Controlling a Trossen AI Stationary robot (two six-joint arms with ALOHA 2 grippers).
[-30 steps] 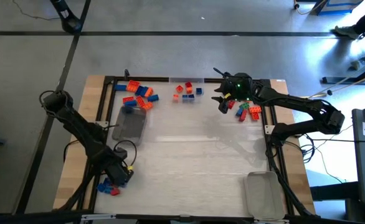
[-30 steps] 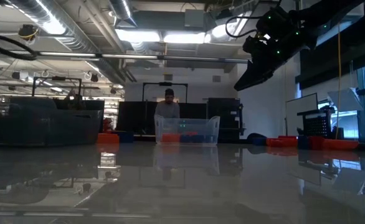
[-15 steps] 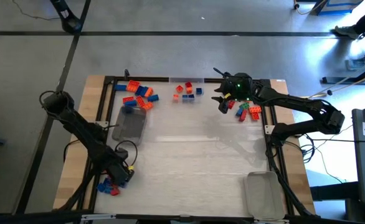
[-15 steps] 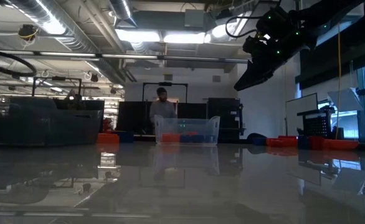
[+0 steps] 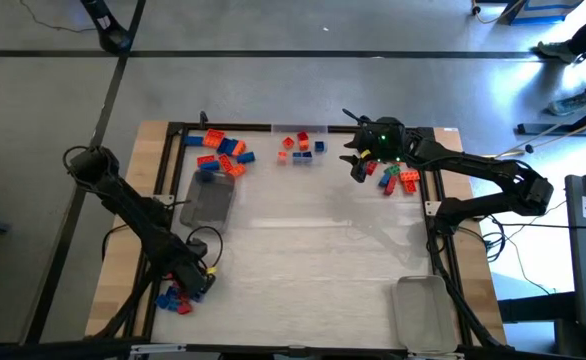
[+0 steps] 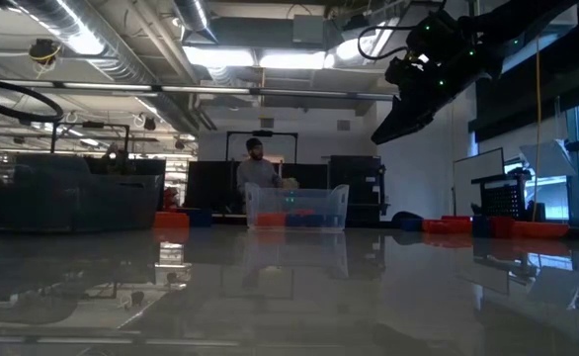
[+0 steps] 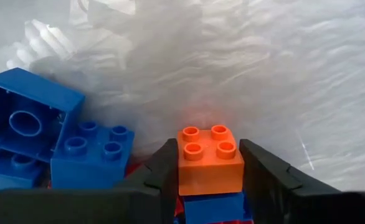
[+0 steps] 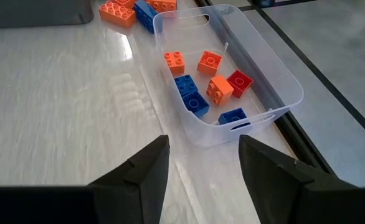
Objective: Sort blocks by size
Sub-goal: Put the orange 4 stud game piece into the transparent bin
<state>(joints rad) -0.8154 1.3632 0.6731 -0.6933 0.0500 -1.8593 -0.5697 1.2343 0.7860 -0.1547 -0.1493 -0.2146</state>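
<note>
The left gripper (image 7: 210, 186) is hiding the orange block's (image 7: 210, 162) sides; a blue block (image 7: 20, 124) is running off the edge.

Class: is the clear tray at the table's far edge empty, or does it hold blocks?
It holds blocks. The right wrist view shows orange, blue and red blocks inside the clear tray.

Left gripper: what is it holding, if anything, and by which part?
The left gripper has its fingers on the two opposite side walls of a small orange four-stud block, studs up. The right gripper holds nothing.
</note>
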